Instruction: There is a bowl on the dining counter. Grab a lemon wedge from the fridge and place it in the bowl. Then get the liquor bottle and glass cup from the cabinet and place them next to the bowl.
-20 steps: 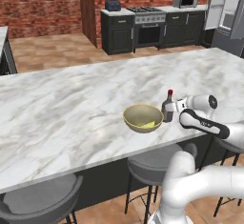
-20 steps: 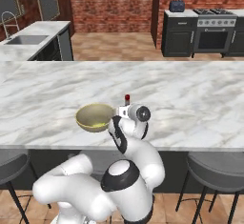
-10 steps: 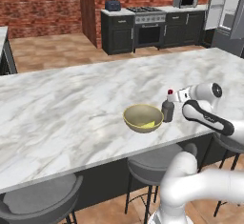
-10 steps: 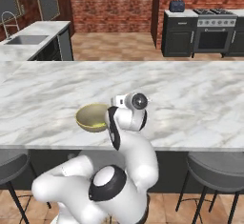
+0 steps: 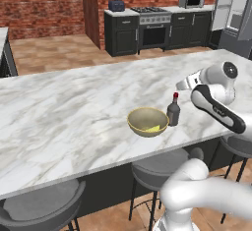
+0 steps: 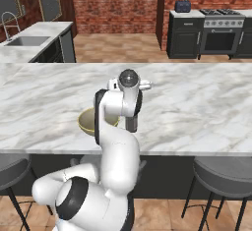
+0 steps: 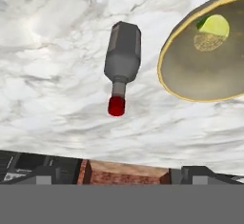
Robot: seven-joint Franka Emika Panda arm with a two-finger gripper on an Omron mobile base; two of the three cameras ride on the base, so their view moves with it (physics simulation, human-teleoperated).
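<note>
Two small dark fingertips of the claw [image 7: 119, 173] stand wide apart at the foot of the hand view, released and holding nothing, above the small grey liquor bottle with the red cap [image 7: 122, 62]. We see that bottle standing upright on the long white marble tabletop with grey veins [image 5: 74, 112], just beside the shallow tan-yellow bowl with the pale rim [image 5: 140, 121], on the side nearer the arm. The small yellow-green lemon wedge [image 7: 213, 25] lies inside the bowl. We judge the bottle placed and the glass cup yet to be fetched. The risk we see was in pulling away: the arm has already drawn up and clear of the bottle, but a low or sideways retreat could have clipped the cap and toppled the bottle against the bowl or towards the tabletop's near edge. A straight lift looked safer to us.
</note>
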